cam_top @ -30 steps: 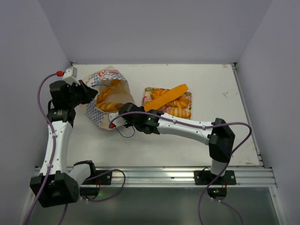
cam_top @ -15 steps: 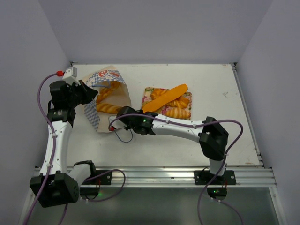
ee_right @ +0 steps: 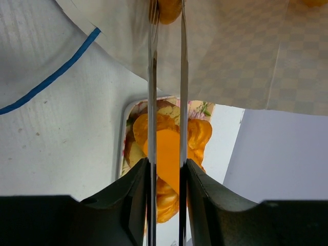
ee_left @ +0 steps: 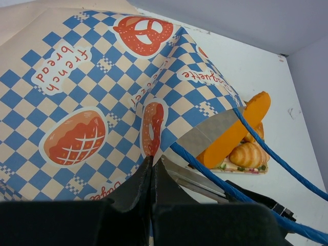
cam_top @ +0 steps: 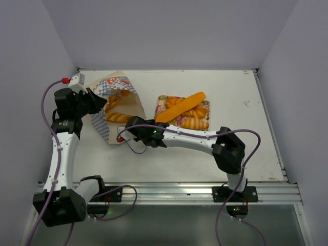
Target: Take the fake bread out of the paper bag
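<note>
- We see fake bread (cam_top: 119,117) inside the paper bag (cam_top: 134,102), which lies open near the far left corner of the desk (cam_top: 230,92).
- Our left tool (ee_left: 152,166) is closed, pinching the bag's checkered side.
- Our right tool (ee_right: 167,5) is at the bag's mouth, fingers narrowly apart with a loaf (ee_right: 169,15) at their tips. We cannot tell whether it grips.
- An orange stick (cam_top: 180,106) and braided loaves (cam_top: 195,123) lie on a floral tray (cam_top: 163,99) just beside the bag.

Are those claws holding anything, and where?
Left end effector pinches the rim of the tan checkered paper bag. Right end effector straddles a golden toy bread inside; grip unclear.
</note>
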Robot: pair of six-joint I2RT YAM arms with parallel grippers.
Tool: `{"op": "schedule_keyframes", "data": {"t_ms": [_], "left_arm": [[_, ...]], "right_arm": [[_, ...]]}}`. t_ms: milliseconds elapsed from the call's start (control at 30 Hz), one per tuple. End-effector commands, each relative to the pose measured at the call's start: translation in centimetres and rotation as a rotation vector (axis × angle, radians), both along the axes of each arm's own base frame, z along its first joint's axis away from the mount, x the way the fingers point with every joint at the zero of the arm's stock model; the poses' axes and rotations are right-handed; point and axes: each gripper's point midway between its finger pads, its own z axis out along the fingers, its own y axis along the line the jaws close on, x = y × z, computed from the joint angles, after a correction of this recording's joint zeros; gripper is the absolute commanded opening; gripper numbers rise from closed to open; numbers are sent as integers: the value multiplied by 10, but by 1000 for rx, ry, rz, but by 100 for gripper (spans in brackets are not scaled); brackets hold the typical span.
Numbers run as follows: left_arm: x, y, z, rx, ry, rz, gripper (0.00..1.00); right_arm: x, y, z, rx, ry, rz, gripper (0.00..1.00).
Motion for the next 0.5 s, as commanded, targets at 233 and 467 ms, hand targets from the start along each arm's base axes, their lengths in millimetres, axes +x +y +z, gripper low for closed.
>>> {"op": "schedule_keyframes", "data": {"t_ms": [233,467], "left_arm": [[-3,-4,9,-14,-41,-20,0],[-2,-4,11,-18,-44,-19,0]], "right_arm": [[10,13,12,63,-36,-26,41],[12,17,10,67,-37,-24,45]]}}
